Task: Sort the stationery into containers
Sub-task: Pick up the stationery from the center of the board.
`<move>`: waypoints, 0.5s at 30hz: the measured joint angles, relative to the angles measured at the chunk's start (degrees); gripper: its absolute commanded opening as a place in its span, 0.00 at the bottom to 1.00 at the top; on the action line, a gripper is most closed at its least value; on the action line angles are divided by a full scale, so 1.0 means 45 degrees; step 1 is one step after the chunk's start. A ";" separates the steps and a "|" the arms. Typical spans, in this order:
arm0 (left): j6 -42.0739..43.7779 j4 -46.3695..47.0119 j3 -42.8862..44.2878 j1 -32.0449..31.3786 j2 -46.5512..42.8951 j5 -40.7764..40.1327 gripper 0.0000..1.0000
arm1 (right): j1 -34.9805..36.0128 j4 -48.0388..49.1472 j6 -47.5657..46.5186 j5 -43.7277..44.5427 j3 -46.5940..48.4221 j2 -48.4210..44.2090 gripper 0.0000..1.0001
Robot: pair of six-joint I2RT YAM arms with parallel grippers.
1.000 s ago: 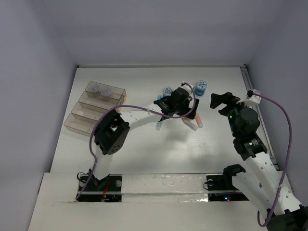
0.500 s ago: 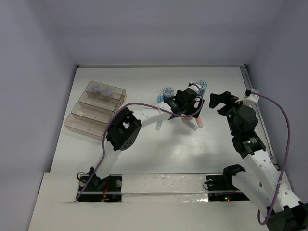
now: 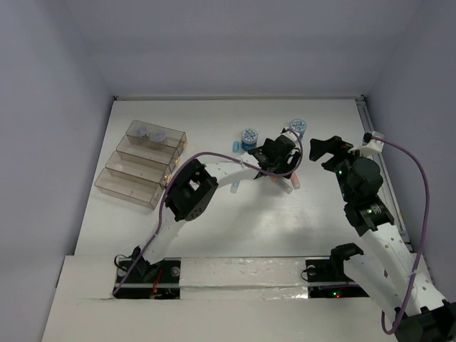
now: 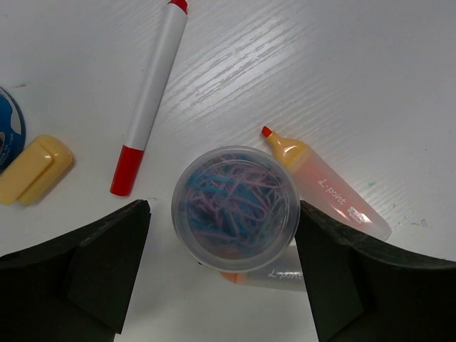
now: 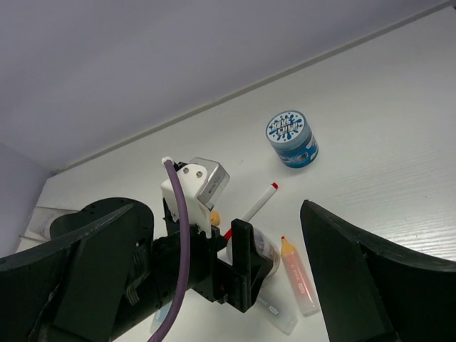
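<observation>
Within the last second the left arm had reached farther across the counter (image 3: 285, 221), and its jaws had started to narrow. From the left wrist view, the left gripper (image 4: 222, 217) was astride the clear tub of lilac and blue paper clips (image 4: 234, 206). A finger stood on each side with a sliver of counter still showing between finger and tub, so the jaws were released and nothing was grasped yet. The tub stood upright in the middle of the counter, well apart from the containers (image 3: 139, 164) at the far left. An uncapped orange marker (image 4: 331, 192) lay right against it, and a red-capped pen (image 4: 149, 92) lay just beside.

This looked like the start of a pick – the squeeze begun but not finished. The marker might be nudged as the jaws closed.

The right gripper (image 3: 328, 151) had hardly shifted; it hung above the counter on the right, spread wide and holding nothing.
</observation>
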 measured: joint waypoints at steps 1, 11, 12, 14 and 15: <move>0.0039 -0.0005 0.0000 0.0000 0.0005 -0.0053 0.75 | 0.0000 0.0005 0.0000 -0.0010 0.0000 0.0000 0.99; 0.0189 0.0223 -0.0442 0.0000 -0.0413 -0.0685 0.46 | 0.0000 0.0010 0.0000 -0.0296 0.0000 0.0223 0.99; 0.0223 0.0228 -0.0588 0.0000 -0.0602 -0.0777 0.45 | 0.0000 0.0010 0.0000 -0.0335 0.0000 0.0282 0.99; 0.0287 0.0214 -0.0753 0.0000 -0.1010 -0.0976 0.42 | 0.0000 0.0000 0.0000 -0.0393 0.0000 0.0316 0.99; 0.0316 0.0209 -0.0792 0.0000 -0.1195 -0.1073 0.41 | 0.0000 0.0010 -0.0005 -0.0408 0.0000 0.0306 0.99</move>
